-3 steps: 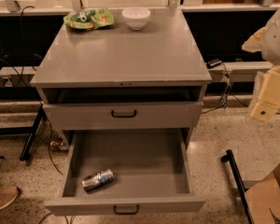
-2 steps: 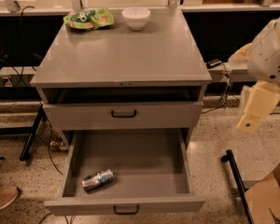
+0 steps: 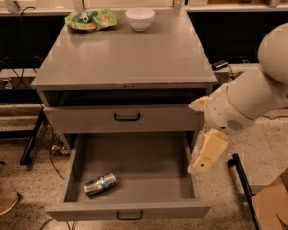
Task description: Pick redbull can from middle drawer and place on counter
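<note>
My gripper (image 3: 200, 165) hangs at the right wall of the open middle drawer (image 3: 158, 209); can't tell its grasp state; redbull can (image 3: 100, 184) lies front-left inside.

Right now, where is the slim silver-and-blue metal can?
The can lies front left in the open lowest grey drawer; the cream gripper hangs beside its right wall.

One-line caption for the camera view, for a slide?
Gripper at the right edge of the open middle drawer; redbull can lies on its side inside; bowl and green bag on the counter.
</note>
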Controlling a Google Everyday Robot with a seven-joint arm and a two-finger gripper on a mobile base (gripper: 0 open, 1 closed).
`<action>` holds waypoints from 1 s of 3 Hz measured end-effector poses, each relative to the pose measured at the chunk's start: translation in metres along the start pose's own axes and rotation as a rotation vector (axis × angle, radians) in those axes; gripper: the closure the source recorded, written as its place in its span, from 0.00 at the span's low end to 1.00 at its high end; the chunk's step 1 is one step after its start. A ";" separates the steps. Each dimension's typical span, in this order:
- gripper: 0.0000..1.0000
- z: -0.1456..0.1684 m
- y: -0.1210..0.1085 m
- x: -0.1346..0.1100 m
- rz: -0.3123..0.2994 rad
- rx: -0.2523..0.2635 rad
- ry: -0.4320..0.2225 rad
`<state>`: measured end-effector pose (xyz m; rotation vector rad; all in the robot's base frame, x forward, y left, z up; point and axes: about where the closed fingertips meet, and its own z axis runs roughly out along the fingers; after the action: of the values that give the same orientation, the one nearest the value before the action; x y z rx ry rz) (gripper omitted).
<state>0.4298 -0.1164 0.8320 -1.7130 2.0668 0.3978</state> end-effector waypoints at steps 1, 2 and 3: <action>0.00 0.009 0.001 0.001 -0.008 -0.014 -0.005; 0.00 0.029 0.005 0.003 -0.027 -0.046 -0.017; 0.00 0.096 0.017 0.013 -0.061 -0.105 -0.027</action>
<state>0.4249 -0.0787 0.7412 -1.8163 2.0011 0.5159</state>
